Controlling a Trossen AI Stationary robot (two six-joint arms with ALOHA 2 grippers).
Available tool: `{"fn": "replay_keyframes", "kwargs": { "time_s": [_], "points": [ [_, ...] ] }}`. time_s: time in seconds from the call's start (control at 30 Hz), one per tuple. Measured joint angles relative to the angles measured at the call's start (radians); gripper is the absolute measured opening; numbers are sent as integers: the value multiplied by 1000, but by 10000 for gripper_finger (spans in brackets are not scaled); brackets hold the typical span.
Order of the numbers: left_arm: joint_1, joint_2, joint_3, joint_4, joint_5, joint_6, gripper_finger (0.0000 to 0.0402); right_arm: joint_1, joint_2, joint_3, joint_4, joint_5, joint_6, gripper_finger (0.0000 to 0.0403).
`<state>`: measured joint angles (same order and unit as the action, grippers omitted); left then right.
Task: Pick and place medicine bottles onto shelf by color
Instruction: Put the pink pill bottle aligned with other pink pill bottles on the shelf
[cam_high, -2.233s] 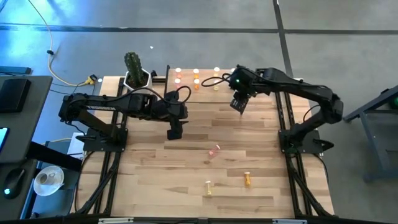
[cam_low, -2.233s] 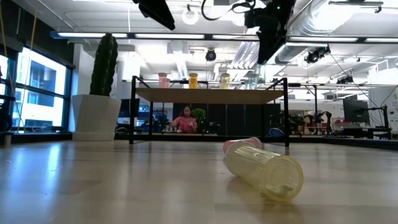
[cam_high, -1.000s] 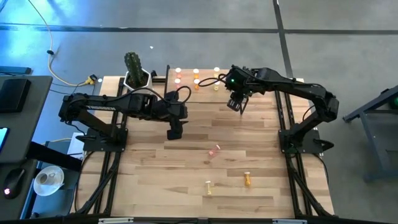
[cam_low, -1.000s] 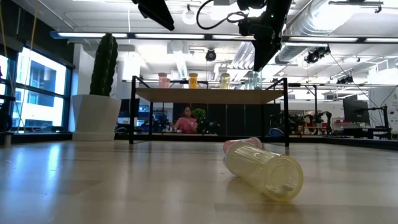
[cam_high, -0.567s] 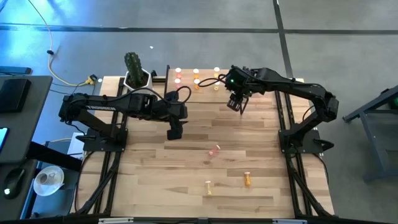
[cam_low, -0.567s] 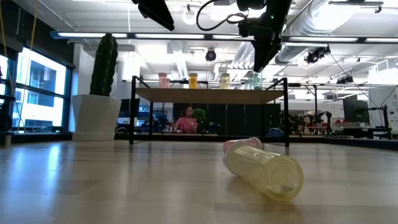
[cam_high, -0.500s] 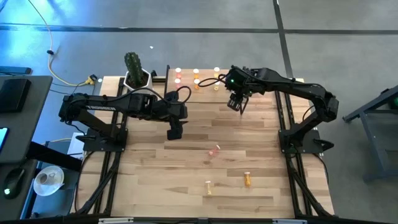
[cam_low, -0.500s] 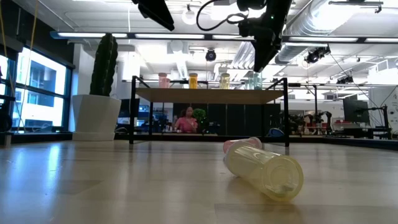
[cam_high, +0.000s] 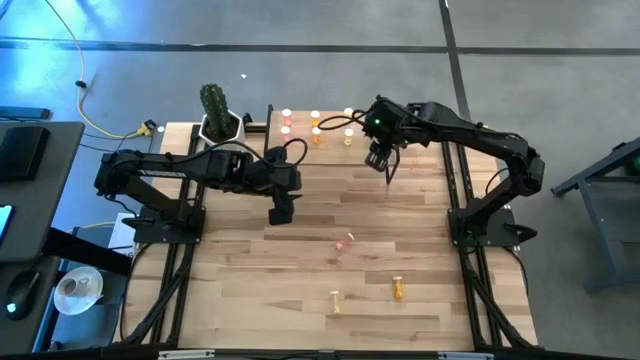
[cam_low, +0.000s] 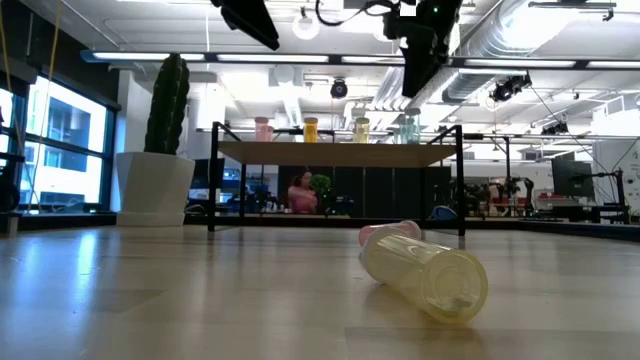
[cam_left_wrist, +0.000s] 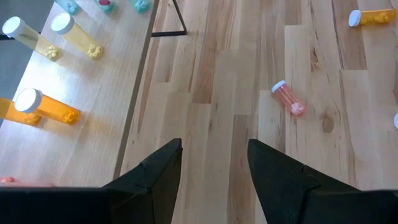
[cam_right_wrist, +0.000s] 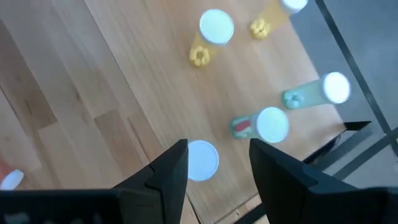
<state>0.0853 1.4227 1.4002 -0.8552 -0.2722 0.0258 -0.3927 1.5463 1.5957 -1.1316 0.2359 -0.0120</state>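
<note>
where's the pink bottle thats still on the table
In the high view the pink bottle lies on its side mid-table, ahead of the left gripper and behind the orange bottle and yellow bottle.

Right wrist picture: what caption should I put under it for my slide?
Open right gripper hovers above the shelf, over white-capped medicine bottles standing upright.

Smooth wood shelf (cam_right_wrist: 124, 81); plastic bottles (cam_right_wrist: 264, 124)

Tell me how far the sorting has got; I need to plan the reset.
Done: several bottles stand on the shelf. In hand: nothing; the right pincer hangs open above the shelf's right end, the left pincer open mid-table. Left: pink bottle, yellow bottle and orange bottle lying on the table.
</note>
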Motion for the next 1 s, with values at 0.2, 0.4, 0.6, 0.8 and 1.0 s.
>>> {"fn": "replay_keyframes", "kwargs": {
  "time_s": [0.2, 0.4, 0.6, 0.8, 1.0],
  "points": [
    [0, 0, 0, -34, 1, -45, 175, 1, 0, 89, -57, -2, 12, 163],
    [-23, 0, 0, -40, 1, -123, 175, 40, -13, 163, -125, -20, 15, 163],
    [-69, 0, -39, -16, 1, -186, 175, 139, -119, 90, -136, -24, 69, 163],
    [-102, 16, -88, 9, 0, -280, 175, 267, -264, -103, -60, 27, 211, 163],
    [-139, 13, -152, 80, 0, -324, 175, 402, -363, -294, 16, 32, 458, 163]
  ]
}}
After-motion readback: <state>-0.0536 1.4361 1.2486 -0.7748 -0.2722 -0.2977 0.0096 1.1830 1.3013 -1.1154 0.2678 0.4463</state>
